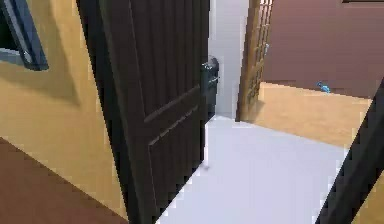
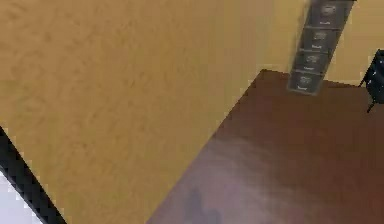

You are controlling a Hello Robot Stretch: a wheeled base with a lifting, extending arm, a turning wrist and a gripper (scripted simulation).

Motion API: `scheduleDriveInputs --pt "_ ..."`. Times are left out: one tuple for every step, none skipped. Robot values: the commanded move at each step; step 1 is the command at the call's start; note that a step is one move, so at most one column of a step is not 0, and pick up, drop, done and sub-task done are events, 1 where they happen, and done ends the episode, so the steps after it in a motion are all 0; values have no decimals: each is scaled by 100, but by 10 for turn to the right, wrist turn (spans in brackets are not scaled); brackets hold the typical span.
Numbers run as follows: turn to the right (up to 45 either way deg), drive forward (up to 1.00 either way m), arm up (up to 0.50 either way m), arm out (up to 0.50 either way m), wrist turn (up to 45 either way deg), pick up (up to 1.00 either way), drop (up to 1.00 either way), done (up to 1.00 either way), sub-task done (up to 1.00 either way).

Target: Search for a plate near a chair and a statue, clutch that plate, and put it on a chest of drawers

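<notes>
A tall grey chest of drawers (image 2: pixel 316 48) stands against the ochre wall at the arm side view's upper right. A dark object (image 2: pixel 376 80), perhaps part of a chair, sits at that view's right edge beside it. In the forward view a small blue thing (image 1: pixel 323 88) lies on the tan floor far ahead at the right.
A dark open door (image 1: pixel 160 100) with a handle (image 1: pixel 210 75) stands close ahead in the forward view, leading onto a pale grey floor (image 1: pixel 260 170). A wooden door (image 1: pixel 257 50) stands farther in. An ochre wall (image 2: pixel 120 90) runs close along the arm side view, with brown floor (image 2: pixel 290 160).
</notes>
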Motion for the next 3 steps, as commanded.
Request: scheduleDriveInputs --pt "-450 0 0 0 0 0 0 0 0" --pt "-360 0 0 0 0 0 0 0 0" --pt "0 100 0 0 0 0 0 0 0"
